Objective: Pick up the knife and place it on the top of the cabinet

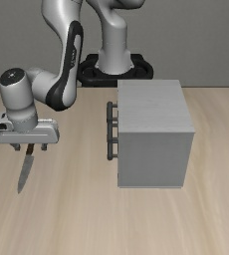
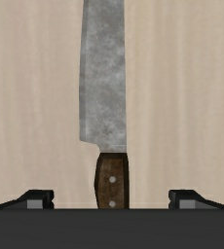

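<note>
One arm (image 1: 69, 45) rises from its base (image 1: 116, 65) at the bench's far edge, folds over at the shoulder and sweeps down toward the exterior view's left. Its wrist is turned so that the end effector (image 1: 31, 147) points straight down at the bench (image 1: 67, 219).

The knife (image 1: 25, 169) lies flat on the bench near the left edge in the exterior view, well apart from the cabinet (image 1: 156, 149). Its blade runs forward, away from the robot's base.

In the wrist view the end effector (image 2: 112, 199) is spread wide: the fingertips (image 2: 36, 199) stand far out to either side of the knife's brown, riveted handle (image 2: 112, 183). A clear gap of bench shows between each fingertip and the handle. The grey blade (image 2: 106, 73) stretches away from the handle, centred between the two fingers.

The cabinet is a plain grey box with dark handles (image 1: 112, 129) on the side facing the knife.
</note>
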Controlling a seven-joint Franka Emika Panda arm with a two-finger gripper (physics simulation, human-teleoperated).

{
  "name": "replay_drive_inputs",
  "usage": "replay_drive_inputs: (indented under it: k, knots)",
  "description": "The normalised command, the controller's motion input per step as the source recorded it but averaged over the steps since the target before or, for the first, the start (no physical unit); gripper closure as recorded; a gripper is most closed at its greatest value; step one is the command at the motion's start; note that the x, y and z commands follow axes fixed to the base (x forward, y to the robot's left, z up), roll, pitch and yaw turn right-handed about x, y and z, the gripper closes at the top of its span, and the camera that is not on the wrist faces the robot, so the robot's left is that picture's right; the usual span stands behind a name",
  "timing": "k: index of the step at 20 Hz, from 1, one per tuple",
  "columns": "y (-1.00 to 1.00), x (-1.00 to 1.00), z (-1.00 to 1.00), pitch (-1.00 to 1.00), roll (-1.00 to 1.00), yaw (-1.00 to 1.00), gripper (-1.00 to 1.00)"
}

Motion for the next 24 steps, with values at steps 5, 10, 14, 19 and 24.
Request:
replay_drive_inputs:
  k: [5, 10, 14, 19, 24]
  knots:
    - [0.0, 0.0, 0.0, 0.0, 0.0, 0.0, 1.0]
    - [0.0, 0.0, 0.6, 0.0, 0.0, 0.0, 1.0]
    - [0.0, 0.0, 1.0, 0.0, 0.0, 0.0, 1.0]
    - [0.0, 0.0, 1.0, 0.0, 0.0, 0.0, 1.0]
    - [0.0, 0.0, 1.0, 0.0, 0.0, 0.0, 1.0]
